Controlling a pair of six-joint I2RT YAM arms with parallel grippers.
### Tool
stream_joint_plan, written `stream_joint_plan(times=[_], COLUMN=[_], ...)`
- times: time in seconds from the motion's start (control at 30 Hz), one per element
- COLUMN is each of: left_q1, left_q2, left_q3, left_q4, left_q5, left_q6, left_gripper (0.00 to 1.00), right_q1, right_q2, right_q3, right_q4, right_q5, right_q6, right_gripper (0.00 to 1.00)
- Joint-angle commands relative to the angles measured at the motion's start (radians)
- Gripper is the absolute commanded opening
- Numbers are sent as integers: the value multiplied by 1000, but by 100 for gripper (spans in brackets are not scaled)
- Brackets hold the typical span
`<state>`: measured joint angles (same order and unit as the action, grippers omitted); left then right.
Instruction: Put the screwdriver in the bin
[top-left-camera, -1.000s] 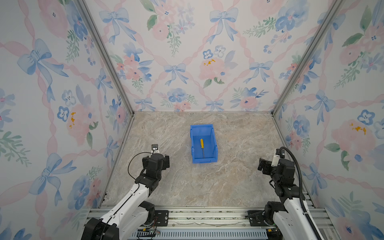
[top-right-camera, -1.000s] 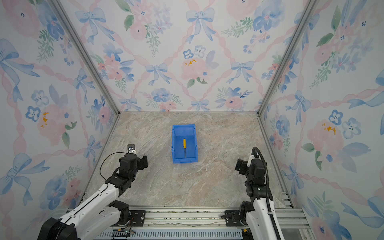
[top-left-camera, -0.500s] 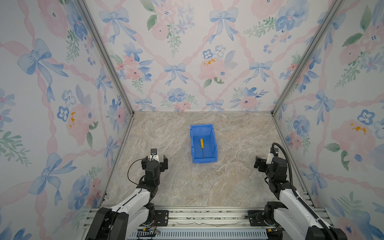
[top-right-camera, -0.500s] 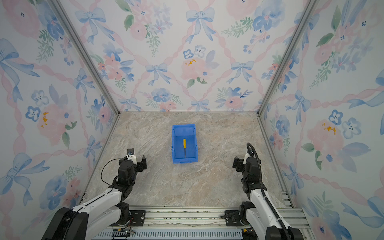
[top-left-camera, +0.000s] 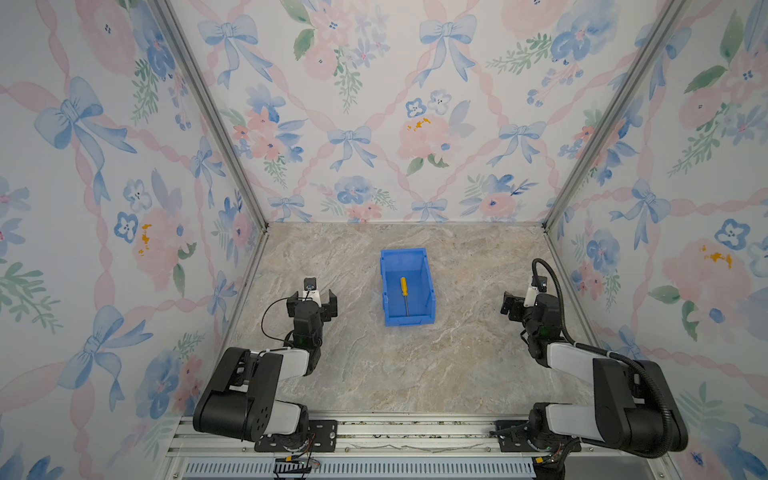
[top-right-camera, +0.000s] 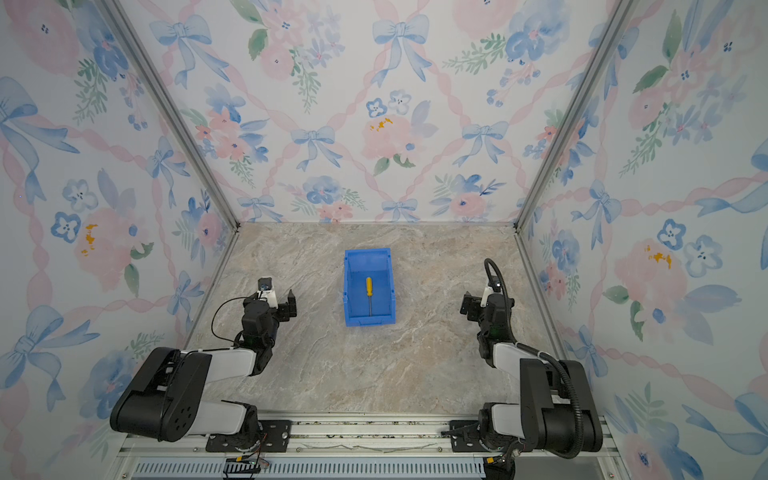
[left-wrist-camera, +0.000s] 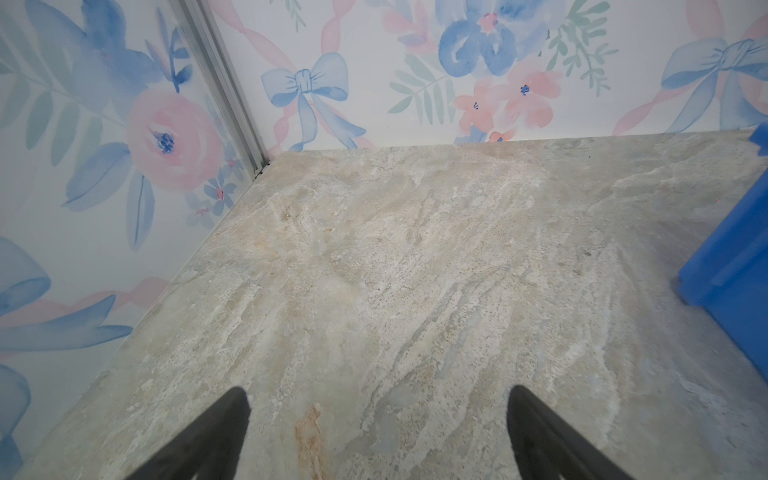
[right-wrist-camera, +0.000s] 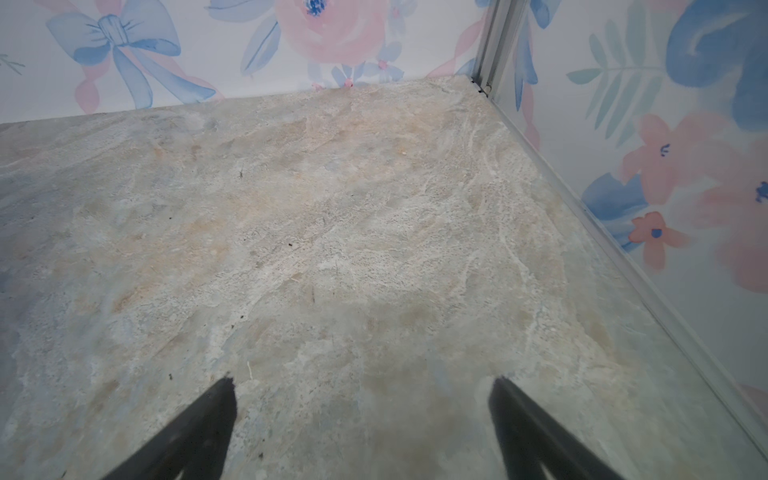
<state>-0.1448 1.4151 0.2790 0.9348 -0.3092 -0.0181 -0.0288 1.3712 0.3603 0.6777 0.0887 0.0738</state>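
Note:
The screwdriver (top-left-camera: 403, 286) (top-right-camera: 368, 286), with a yellow handle and thin silver shaft, lies flat on the floor of the blue bin (top-left-camera: 409, 321) (top-right-camera: 370, 322) at mid-table in both top views. Its handle points toward the back wall. My left gripper (top-left-camera: 312, 296) (top-right-camera: 271, 297) (left-wrist-camera: 379, 394) is open and empty, low over the table to the left of the bin. One corner of the bin (left-wrist-camera: 731, 266) shows in the left wrist view. My right gripper (top-left-camera: 525, 299) (top-right-camera: 486, 301) (right-wrist-camera: 363, 383) is open and empty, well to the right of the bin.
Floral walls close in the marble table (top-left-camera: 374, 365) on the left, back and right. Metal corner posts (left-wrist-camera: 224, 87) (right-wrist-camera: 492, 45) stand at the back corners. Both arm bases sit on the front rail (top-left-camera: 415, 432).
Both arms have folded down toward the front rail, bringing the grippers lower over the table. The screwdriver and the bin have not moved.

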Motion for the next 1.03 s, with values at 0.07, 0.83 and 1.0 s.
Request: stream_joint_plan(times=[0.07, 0.83, 1.0], left_q1=[81, 105, 103], left_q2=[109, 147, 143], left_q3=[10, -25, -27], left_q4=[135, 242, 243], left_q5=[187, 206, 203], left_q6=[17, -2, -2], left_gripper=[97, 97, 98], right_q1=[20, 82, 82], right_q2=[108, 172, 172], right_q3=[34, 45, 43], right_q4=[168, 197, 200], right_q5=[-42, 19, 18], right_q6=[-22, -78, -79], right_gripper=[97, 97, 97])
